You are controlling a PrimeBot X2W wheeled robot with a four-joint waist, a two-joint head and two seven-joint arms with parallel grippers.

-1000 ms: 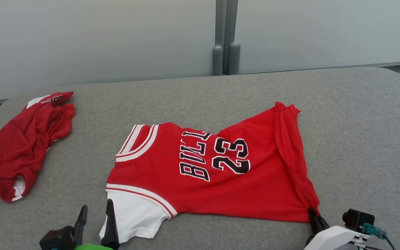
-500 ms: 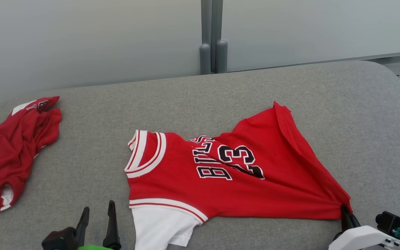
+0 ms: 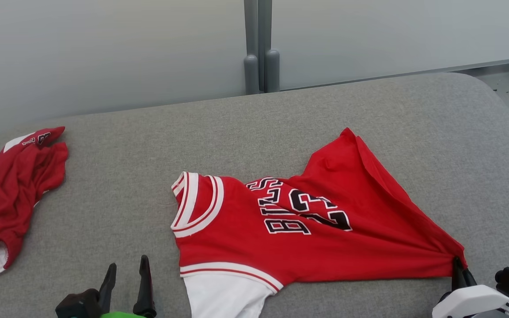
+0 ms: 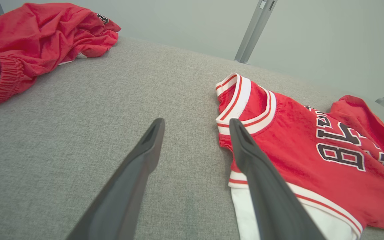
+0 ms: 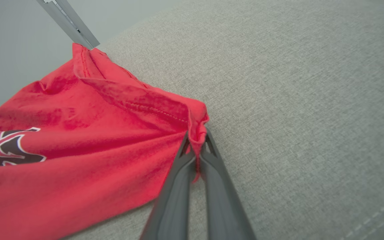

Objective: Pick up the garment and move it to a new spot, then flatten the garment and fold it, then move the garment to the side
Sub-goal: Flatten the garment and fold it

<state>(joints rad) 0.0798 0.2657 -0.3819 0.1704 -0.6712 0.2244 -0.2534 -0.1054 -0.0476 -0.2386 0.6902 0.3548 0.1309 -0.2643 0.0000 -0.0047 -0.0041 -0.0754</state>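
The right gripper [image 5: 197, 138] pinches the red jersey [image 3: 334, 247] corner.
The left gripper [image 3: 128, 262] sits spread wide just beside it.

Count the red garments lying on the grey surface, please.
2. The red jersey marked 23 lies spread near the middle of the grey surface. The crumpled red garment lies at its left edge. Something could be hidden beneath them.

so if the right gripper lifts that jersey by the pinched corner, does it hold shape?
Probably not: the jersey pulls into a point toward the right gripper, so likely floppy. Thin, creased fabric suggests light. It may drag on the textured grey cushion.
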